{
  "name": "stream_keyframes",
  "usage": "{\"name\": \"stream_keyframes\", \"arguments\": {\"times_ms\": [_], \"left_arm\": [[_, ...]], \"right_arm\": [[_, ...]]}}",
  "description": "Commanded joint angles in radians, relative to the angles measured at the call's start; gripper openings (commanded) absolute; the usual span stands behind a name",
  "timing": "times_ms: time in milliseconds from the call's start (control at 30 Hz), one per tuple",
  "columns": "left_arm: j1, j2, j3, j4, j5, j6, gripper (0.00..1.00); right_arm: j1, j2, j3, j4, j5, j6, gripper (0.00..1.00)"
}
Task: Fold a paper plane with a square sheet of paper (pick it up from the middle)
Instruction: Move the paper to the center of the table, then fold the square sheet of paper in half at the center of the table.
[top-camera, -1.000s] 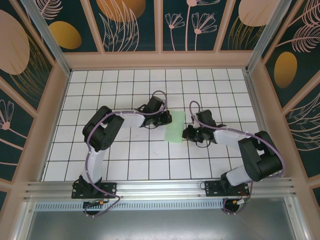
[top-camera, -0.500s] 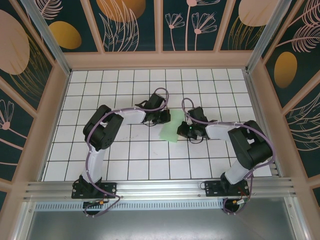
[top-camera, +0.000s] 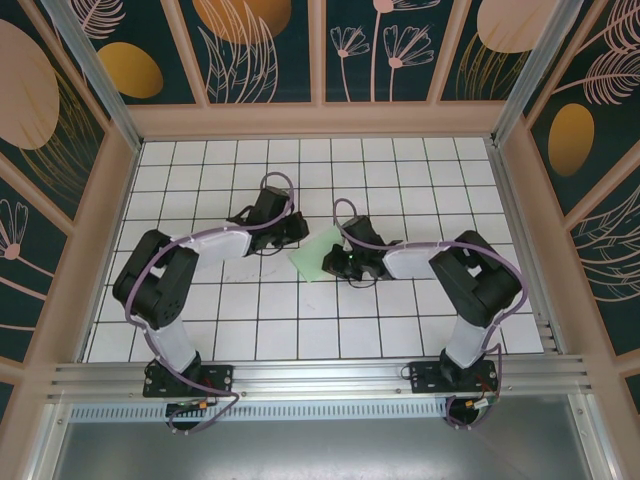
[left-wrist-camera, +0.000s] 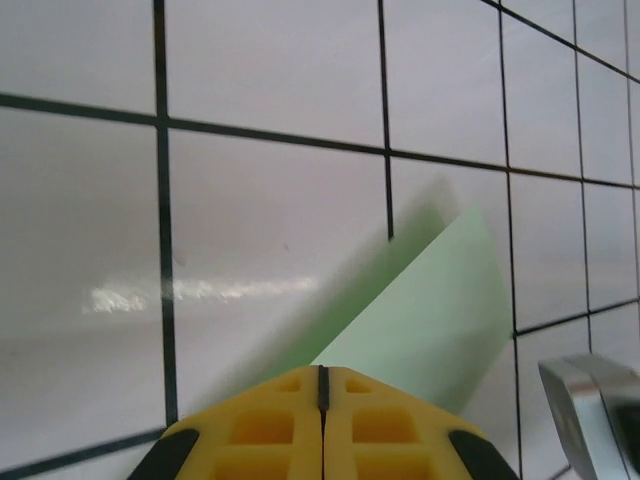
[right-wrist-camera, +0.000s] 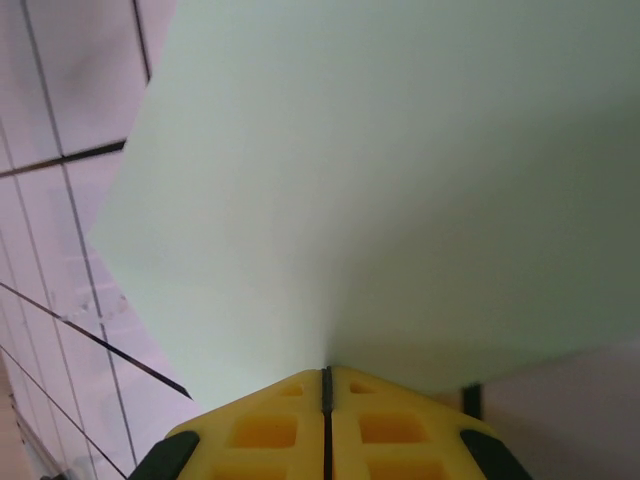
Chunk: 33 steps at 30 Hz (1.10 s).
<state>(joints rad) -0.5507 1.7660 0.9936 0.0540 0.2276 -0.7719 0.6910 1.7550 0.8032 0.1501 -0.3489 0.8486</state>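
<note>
Green paper sheet (top-camera: 314, 256) sits mid-table btwn the arms, part-folded, one edge raised off the tiles. Right gripper (right-wrist-camera: 325, 382) pinched closed on its edge. Left gripper (left-wrist-camera: 320, 380) closed near its edge, hold unclear. Prob. mid-fold. Next: lay flap flat, press crease w/o tearing.

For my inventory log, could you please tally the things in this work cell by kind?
Pale green paper sheet: 1
Grippers: 2, the left gripper and the right gripper
Total: 3
</note>
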Motion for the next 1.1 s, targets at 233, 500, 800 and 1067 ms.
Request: {"name": "stream_keyframes", "arguments": {"times_ms": [233,500,800,1067], "left_arm": [[-0.07,-0.039,-0.086,0.105,0.095,-0.092,0.02],[-0.117,-0.025,-0.099,0.118,0.116,-0.146,0.0],[-0.152,0.002,-0.133,0.124,0.131,-0.18,0.0],[-0.163,0.051,-0.119,0.124,0.132,-0.18,0.0]], "right_arm": [[-0.137,-0.087,-0.035,0.043,-0.061,-0.056,0.06],[-0.137,-0.041,-0.048,0.095,-0.14,-0.049,0.01],[-0.137,-0.014,-0.071,0.114,-0.173,-0.035,0.0],[-0.123,0.027,-0.064,0.113,-0.178,-0.043,0.0]]}}
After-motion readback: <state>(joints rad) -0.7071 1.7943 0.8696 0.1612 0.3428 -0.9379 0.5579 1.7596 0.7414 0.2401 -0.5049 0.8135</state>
